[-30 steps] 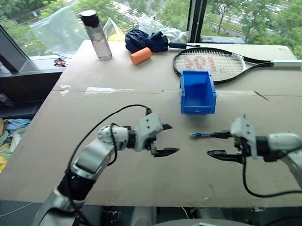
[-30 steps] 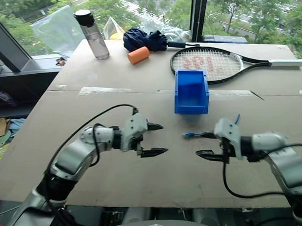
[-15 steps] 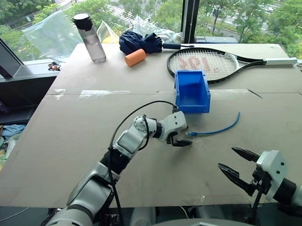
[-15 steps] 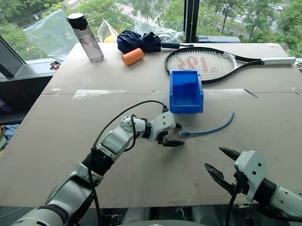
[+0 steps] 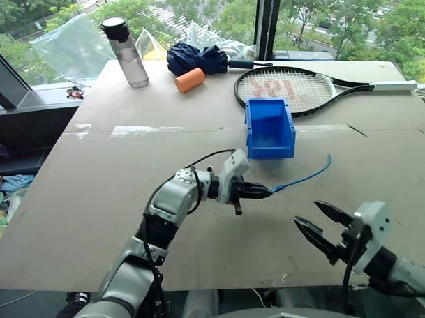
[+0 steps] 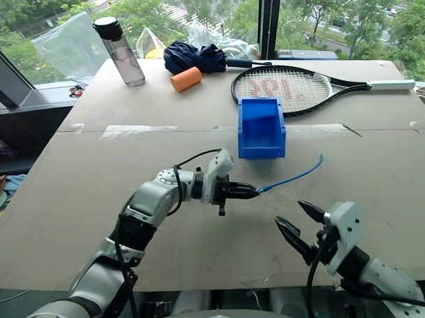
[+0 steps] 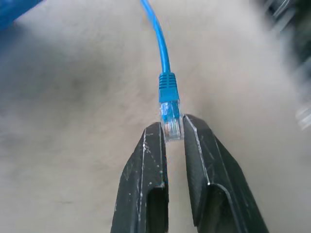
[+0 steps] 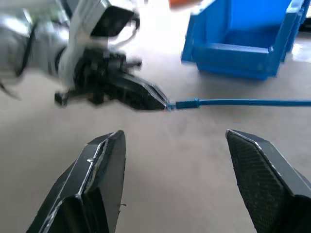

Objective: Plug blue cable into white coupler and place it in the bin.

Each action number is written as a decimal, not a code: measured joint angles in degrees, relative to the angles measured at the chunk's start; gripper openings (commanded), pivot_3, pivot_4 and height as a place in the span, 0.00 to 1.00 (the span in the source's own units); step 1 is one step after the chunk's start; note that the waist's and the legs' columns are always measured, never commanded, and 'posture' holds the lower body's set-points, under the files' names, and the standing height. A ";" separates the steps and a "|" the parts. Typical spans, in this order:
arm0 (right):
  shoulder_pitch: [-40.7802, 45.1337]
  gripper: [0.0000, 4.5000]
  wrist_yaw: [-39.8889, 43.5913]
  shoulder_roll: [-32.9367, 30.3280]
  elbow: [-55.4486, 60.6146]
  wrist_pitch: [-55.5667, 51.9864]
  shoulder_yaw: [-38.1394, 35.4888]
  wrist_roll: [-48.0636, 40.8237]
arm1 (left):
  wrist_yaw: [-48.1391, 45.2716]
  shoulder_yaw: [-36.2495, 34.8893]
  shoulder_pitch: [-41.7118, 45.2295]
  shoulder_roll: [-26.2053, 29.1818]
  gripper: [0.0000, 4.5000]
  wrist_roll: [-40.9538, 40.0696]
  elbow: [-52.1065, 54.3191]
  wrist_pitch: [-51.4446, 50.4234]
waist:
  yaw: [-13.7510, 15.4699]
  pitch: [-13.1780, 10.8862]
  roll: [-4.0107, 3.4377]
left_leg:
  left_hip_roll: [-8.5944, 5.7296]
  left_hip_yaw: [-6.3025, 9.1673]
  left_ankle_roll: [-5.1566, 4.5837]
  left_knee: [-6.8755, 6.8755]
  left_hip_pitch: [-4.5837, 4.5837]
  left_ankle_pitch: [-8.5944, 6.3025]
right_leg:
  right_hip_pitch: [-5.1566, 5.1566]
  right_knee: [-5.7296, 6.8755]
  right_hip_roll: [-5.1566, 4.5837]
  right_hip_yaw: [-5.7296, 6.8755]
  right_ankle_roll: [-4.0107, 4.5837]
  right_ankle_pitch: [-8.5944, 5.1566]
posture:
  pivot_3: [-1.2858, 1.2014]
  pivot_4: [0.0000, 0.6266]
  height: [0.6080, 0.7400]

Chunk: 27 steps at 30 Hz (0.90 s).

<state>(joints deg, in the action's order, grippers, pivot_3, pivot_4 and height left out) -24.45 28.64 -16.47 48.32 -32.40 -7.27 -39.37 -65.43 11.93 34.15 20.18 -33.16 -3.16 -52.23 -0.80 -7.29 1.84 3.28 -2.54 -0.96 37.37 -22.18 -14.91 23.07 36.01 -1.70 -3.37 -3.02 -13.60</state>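
Since a second earlier, the left gripper (image 5: pixel 267 191) had crossed from the table's middle toward the bin (image 5: pixel 270 128) and closed; its fingers, spread wide before, were now pinched on the clear plug at the end of the blue cable (image 5: pixel 302 177). Over the same second the right gripper (image 5: pixel 325 227), which had hung open over that cable beside the bin, had moved away and dropped back toward the near edge of the table (image 5: pixel 108 176).

In the left wrist view the two black fingertips (image 7: pixel 155 138) squeezed the plug from either side, with the cable's blue boot and cord running straight away from them. From the head views, the plug end sat at the tips of the left gripper, just in front of the bin's low front lip and a little nearer the robot, and the cord ran off to the right in a shallow arc, its far end curling upward. The right gripper hung near the table's front edge, well apart from the cable, its jaws spread wide and empty; its own wrist view looked between them at the left gripper and the cord stretched in front of the bin.

The bin stood open on the table, next to the head of a tennis racket (image 5: pixel 287 89).
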 measured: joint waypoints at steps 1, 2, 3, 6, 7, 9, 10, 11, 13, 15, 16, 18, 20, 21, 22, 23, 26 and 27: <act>3.47 0.73 -2.49 1.32 -0.43 -2.00 0.07 -5.18 | -0.23 -3.31 1.54 1.04 0.01 -5.36 3.05 -6.11 | -0.04 0.03 -0.04 | -0.01 0.06 0.00 -0.01 0.03 0.00 | -0.03 0.00 0.00 0.00 0.00 0.00 | 0.52 0.24 1.00; 5.41 0.73 -3.82 1.51 -0.66 -2.87 0.06 -7.67 | -0.08 -5.06 2.31 1.41 0.01 -7.83 4.68 -8.86 | -0.04 0.08 -0.13 | -0.05 0.09 0.00 -0.02 0.08 0.00 | -0.08 -0.01 -0.03 -0.01 0.01 0.00 | 0.52 0.24 1.00; 7.22 0.73 -5.25 1.82 -1.06 -3.64 0.04 -9.87 | 0.68 -6.58 2.59 1.40 0.01 -9.82 5.88 -11.08 | 0.05 0.14 -0.19 | -0.11 0.08 0.00 -0.07 0.13 0.00 | -0.16 -0.05 -0.06 -0.02 0.00 -0.01 | 0.52 0.24 1.00; 14.76 0.73 -10.74 3.87 -2.86 -5.10 0.19 -16.55 | 3.74 -8.99 2.04 0.92 0.01 -13.16 6.71 -16.08 | 0.11 0.11 -0.19 | -0.15 0.08 0.00 -0.08 0.10 0.00 | -0.21 -0.10 -0.07 0.05 -0.01 -0.01 | 0.52 0.24 1.00; 15.64 0.73 -11.25 3.87 -2.87 -5.14 0.21 -17.46 | 4.06 -9.00 1.87 0.85 0.01 -13.35 6.83 -16.39 | 0.18 0.11 -0.19 | -0.17 0.12 0.00 -0.08 0.09 0.00 | -0.22 -0.10 -0.07 0.09 -0.01 -0.01 | 0.52 0.24 1.00; 19.38 0.62 -14.51 4.00 -4.20 -6.02 0.29 -22.97 | 5.57 -9.36 1.29 0.91 0.00 -14.69 7.78 -17.85 | 0.09 0.07 -0.14 | -0.16 0.19 0.00 -0.08 0.08 0.00 | -0.25 -0.12 -0.08 0.15 -0.01 0.00 | 0.52 0.24 1.00; 20.39 0.55 -15.65 3.99 -4.59 -6.14 0.31 -24.96 | 5.98 -9.40 1.26 0.90 0.00 -15.37 8.54 -18.19 | 0.11 0.07 -0.14 | -0.16 0.20 0.00 -0.08 0.08 0.00 | -0.25 -0.12 -0.08 0.16 0.00 -0.01 | 0.52 0.24 1.00; 21.14 0.45 -16.55 3.89 -4.70 -6.19 0.33 -26.64 | 6.29 -9.59 1.26 0.89 0.00 -16.01 9.25 -18.42 | 0.11 0.07 -0.14 | -0.16 0.21 0.00 -0.08 0.08 0.00 | -0.25 -0.11 -0.08 0.16 0.00 -0.01 | 0.52 0.24 1.00; 21.81 0.25 -17.20 2.51 -4.71 -6.49 0.69 -28.48 | 7.25 -10.05 1.27 0.73 0.00 -17.14 9.70 -18.76 | 0.09 0.07 -0.14 | -0.16 0.20 0.00 -0.08 0.10 0.00 | -0.27 -0.12 -0.08 0.16 0.00 -0.01 | 0.52 0.24 1.00; 21.80 0.04 -17.60 0.78 -5.18 -6.80 0.75 -29.13 | 8.17 -10.41 1.26 0.75 0.00 -18.29 9.79 -19.15 | 0.09 0.08 -0.14 | -0.17 0.19 0.00 -0.08 0.10 0.00 | -0.27 -0.12 -0.08 0.16 0.00 -0.01 | 0.52 0.24 1.00; 21.80 0.02 -17.65 0.59 -5.48 -6.78 0.76 -29.61 | 8.63 -10.41 1.26 0.75 0.00 -18.56 9.79 -19.43 | 0.07 0.07 -0.14 | -0.17 0.19 0.00 -0.08 0.10 0.00 | -0.27 -0.12 -0.07 0.16 0.00 -0.01 | 0.52 0.24 1.00; 21.70 0.02 -17.67 -0.32 -5.75 -6.67 0.77 -30.31 | 9.49 -10.41 1.26 0.74 0.00 -19.06 9.92 -19.91 | 0.04 0.07 -0.15 | -0.17 0.20 0.00 -0.08 0.10 0.00 | -0.27 -0.12 -0.07 0.16 0.00 -0.01 | 0.52 0.24 1.00; 21.52 0.02 -17.71 -0.73 -5.75 -6.25 0.78 -30.91 | 10.34 -10.43 1.19 0.77 0.00 -19.84 10.42 -19.99 | 0.02 0.07 -0.15 | -0.16 0.21 0.00 -0.08 0.10 0.00 | -0.27 -0.12 -0.07 0.16 0.00 -0.01 | 0.52 0.24 1.00; 21.47 0.02 -17.73 -0.88 -5.75 -6.13 0.79 -31.08 | 10.61 -10.44 1.17 0.77 0.00 -19.98 10.58 -20.00 | 0.03 0.07 -0.15 | -0.16 0.20 0.00 -0.08 0.10 0.00 | -0.27 -0.12 -0.07 0.15 0.00 -0.01 | 0.52 0.24 1.00; 21.45 0.02 -17.75 -1.30 -5.75 -6.06 0.83 -31.32 | 10.96 -10.47 1.01 0.78 0.00 -20.23 10.81 -20.00 | 0.03 0.07 -0.15 | -0.16 0.20 0.00 -0.08 0.10 0.00 | -0.27 -0.12 -0.07 0.15 0.00 -0.01 | 0.52 0.24 1.00; 21.41 0.02 -17.75 -1.74 -5.75 -6.05 0.85 -31.61 | 11.33 -10.51 0.63 0.77 0.00 -20.69 11.08 -20.00 | 0.03 0.07 -0.15 | -0.16 0.19 0.00 -0.08 0.10 0.00 | -0.27 -0.12 -0.07 0.15 0.00 -0.01 | 0.52 0.24 1.00; 21.22 0.02 -17.86 -2.24 -5.78 -5.88 1.14 -31.93 | 11.94 -10.61 0.11 0.82 0.00 -21.08 11.41 -19.98 | 0.05 0.07 -0.14 | -0.16 0.20 0.00 -0.08 0.10 0.00 | -0.27 -0.12 -0.07 0.16 0.00 -0.01 | 0.52 0.24 1.00; 21.20 0.02 -18.00 -2.45 -5.87 -5.78 1.14 -32.33 | 12.09 -10.61 0.09 0.81 0.00 -21.11 11.53 -19.96 | 0.05 0.07 -0.14 | -0.16 0.20 0.00 -0.08 0.10 0.00 | -0.27 -0.12 -0.08 0.15 0.00 -0.01 | 0.52 0.24 1.00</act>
<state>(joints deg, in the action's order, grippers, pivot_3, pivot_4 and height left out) -3.24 10.64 -18.92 42.46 -38.18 -6.13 -71.70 -53.33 1.32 34.24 20.99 -54.27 8.37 -72.19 -0.75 -7.21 1.69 3.12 -2.34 -0.96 37.29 -22.08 -14.91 22.81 35.88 -1.78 -3.21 -3.02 -13.61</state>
